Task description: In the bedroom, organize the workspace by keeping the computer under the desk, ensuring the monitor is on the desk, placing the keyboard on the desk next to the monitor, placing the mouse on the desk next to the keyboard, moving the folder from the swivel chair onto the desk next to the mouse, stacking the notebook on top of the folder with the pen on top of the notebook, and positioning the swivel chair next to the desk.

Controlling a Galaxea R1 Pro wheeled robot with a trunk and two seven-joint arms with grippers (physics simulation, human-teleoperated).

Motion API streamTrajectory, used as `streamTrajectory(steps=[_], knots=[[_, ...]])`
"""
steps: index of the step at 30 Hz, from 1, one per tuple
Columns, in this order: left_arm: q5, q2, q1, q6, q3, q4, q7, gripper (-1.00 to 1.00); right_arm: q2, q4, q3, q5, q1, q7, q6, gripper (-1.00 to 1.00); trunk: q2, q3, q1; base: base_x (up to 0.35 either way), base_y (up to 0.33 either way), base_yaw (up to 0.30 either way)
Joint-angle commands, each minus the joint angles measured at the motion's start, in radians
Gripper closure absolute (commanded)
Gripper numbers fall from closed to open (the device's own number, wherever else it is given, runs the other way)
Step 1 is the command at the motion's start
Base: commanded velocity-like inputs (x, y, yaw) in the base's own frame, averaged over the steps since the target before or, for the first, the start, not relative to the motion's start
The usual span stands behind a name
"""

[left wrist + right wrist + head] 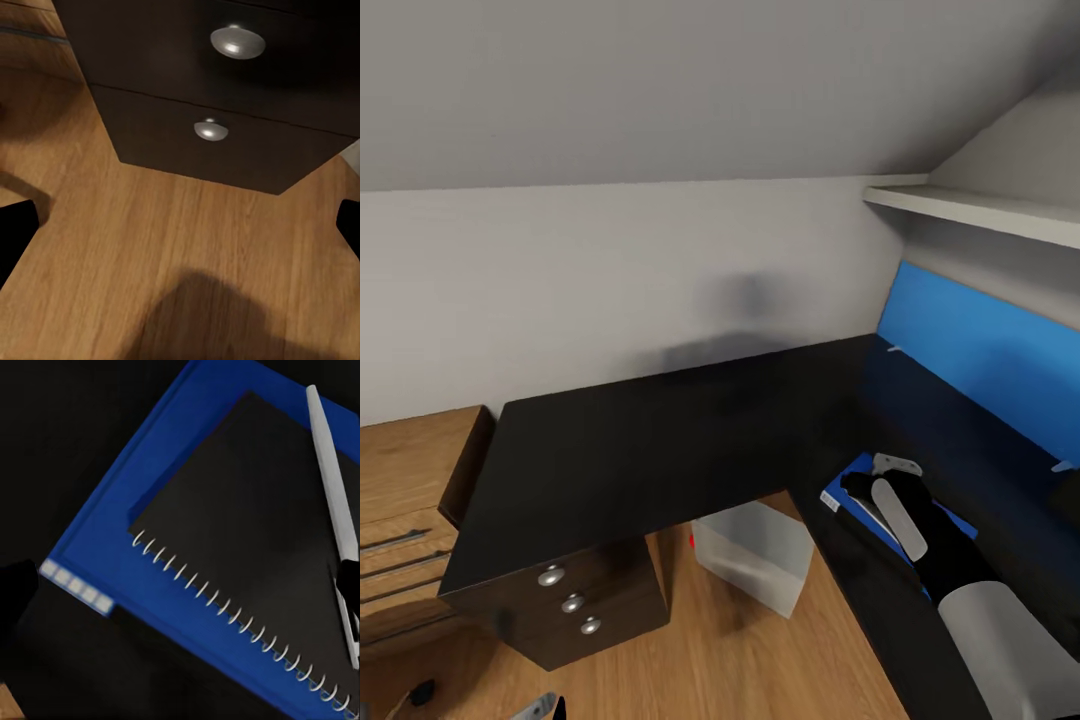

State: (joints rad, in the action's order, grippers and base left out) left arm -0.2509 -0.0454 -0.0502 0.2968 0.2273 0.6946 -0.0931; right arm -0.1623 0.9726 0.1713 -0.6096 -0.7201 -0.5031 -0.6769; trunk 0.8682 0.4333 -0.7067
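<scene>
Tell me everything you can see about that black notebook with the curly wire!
The notebook is a thin rectangle with a plain, dark, matte cover. A row of pale wire spiral loops binds one long edge. It is closed and lies flat on top of the bright blue folder, which is bigger and shows around it. The folder rests on the black desk. A slim silvery-white pen lies across the notebook's cover, with one end past the edge opposite the spiral.
</scene>
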Motion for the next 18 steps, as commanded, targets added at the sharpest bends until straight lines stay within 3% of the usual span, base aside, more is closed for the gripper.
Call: streamTrajectory(steps=[1,7,9,14,18], knots=[[-0.006,-0.001,0.000,0.002,0.001,0.000,0.000,-1.00,0.000,0.001,0.004,-0.010,-0.001,-0.010,-0.001,-1.00,0.001,0.002,0.000,0.000,0.000,0.027],[-0.005,-0.001,0.000,0.002,0.001,-0.001,0.001,-1.00,0.004,0.001,0.004,-0.010,-0.001,-0.008,-0.001,-1.00,0.001,0.004,0.000,0.000,0.000,0.008],[-0.005,-0.001,0.000,0.002,0.001,-0.001,0.001,-1.00,0.026,0.001,0.040,0.009,0.001,-0.010,0.019,-1.00,0.001,0.004,0.000,-0.180,0.005,0.216],[-0.005,0.000,0.000,0.002,0.001,-0.001,0.001,-1.00,0.039,0.000,0.117,0.051,0.018,-0.011,0.095,-1.00,0.001,0.004,0.000,-0.271,0.090,0.255],[-0.005,0.000,0.000,0.002,0.001,-0.001,0.001,-1.00,0.043,-0.001,0.175,0.061,0.025,-0.011,0.121,-1.00,0.001,0.004,0.000,-0.303,0.185,0.274]])
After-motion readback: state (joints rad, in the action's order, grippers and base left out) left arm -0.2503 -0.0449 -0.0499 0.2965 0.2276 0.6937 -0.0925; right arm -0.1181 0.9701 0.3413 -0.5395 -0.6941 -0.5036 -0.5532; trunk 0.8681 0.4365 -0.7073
